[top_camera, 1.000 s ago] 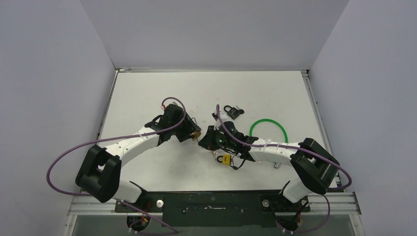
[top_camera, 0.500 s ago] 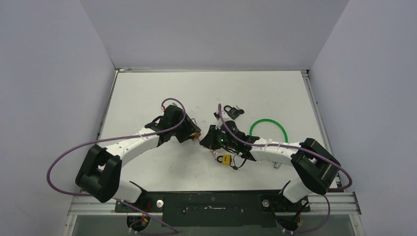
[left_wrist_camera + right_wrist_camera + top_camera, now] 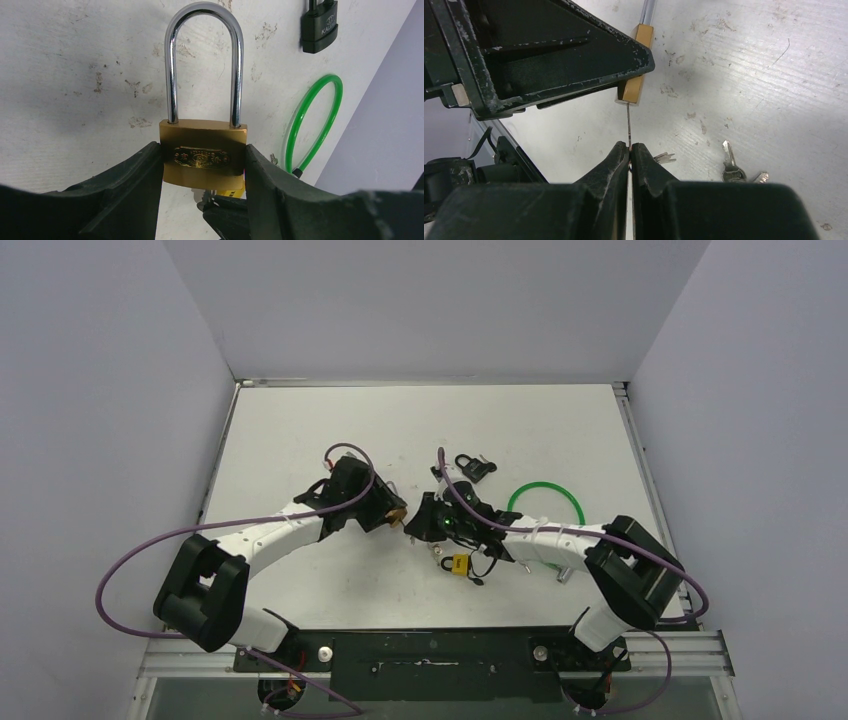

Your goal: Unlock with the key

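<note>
My left gripper (image 3: 204, 172) is shut on a brass padlock (image 3: 202, 150) with a chrome shackle (image 3: 204, 55), which looks closed. The padlock shows small in the top view (image 3: 397, 512) at the table's middle, and edge-on in the right wrist view (image 3: 635, 90). My right gripper (image 3: 630, 148) is shut on a thin key (image 3: 628, 125), seen edge-on. The key's blade runs up to the bottom of the padlock and meets it. In the top view the right gripper (image 3: 412, 523) sits close against the left gripper (image 3: 393, 510).
A black padlock (image 3: 470, 466) lies behind the grippers. A green cable loop (image 3: 546, 502) lies to the right. A small yellow padlock (image 3: 459, 564) lies under the right arm. Loose keys (image 3: 730, 170) lie on the table near the right gripper.
The right arm has shifted slightly to the left, toward the left gripper. The left arm has barely moved.
</note>
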Controlling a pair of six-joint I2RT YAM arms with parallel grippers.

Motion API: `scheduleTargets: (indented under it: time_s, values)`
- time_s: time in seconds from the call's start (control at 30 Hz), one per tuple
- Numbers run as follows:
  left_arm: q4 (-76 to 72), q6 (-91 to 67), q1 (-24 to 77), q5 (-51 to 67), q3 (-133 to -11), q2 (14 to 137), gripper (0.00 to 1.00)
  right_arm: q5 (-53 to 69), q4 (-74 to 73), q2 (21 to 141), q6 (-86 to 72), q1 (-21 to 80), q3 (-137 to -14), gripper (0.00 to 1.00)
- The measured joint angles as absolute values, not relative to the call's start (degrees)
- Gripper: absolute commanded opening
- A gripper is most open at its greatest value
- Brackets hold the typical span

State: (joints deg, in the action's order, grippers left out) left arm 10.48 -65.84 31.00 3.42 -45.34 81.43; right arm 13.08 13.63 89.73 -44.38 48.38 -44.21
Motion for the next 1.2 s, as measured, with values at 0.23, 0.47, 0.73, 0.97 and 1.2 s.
scheduleTargets:
  time_s: [0.23, 0.47, 0.73, 0.97, 1.2]
  values:
    - [9.39, -67.11, 30.7, 2.52, -45.06, 81.43, 0.0, 12.16, 9.76, 91.35, -45.6, 48.38, -47.68, 0.0]
    - [8.25, -68.99, 30.3, 2.11, -43.72, 81.43, 0.0, 11.46, 5.26, 94.37, -47.37, 48.4, -52.58, 0.0]
    - [7.03, -70.35, 30.17, 2.83, -43.09, 81.43, 0.0, 9.72, 2.24, 96.4, -44.77, 48.42, -56.36, 0.0]
    - [5.72, -71.75, 30.13, 2.94, -42.37, 81.34, 0.0, 9.58, 2.2, 96.44, -42.98, 48.38, -56.58, 0.0]
    - [0.82, -73.3, 29.45, 2.42, -38.98, 77.6, 0.0, 19.49, 14.35, 96.09, -52.36, 43.81, -50.92, 0.0]
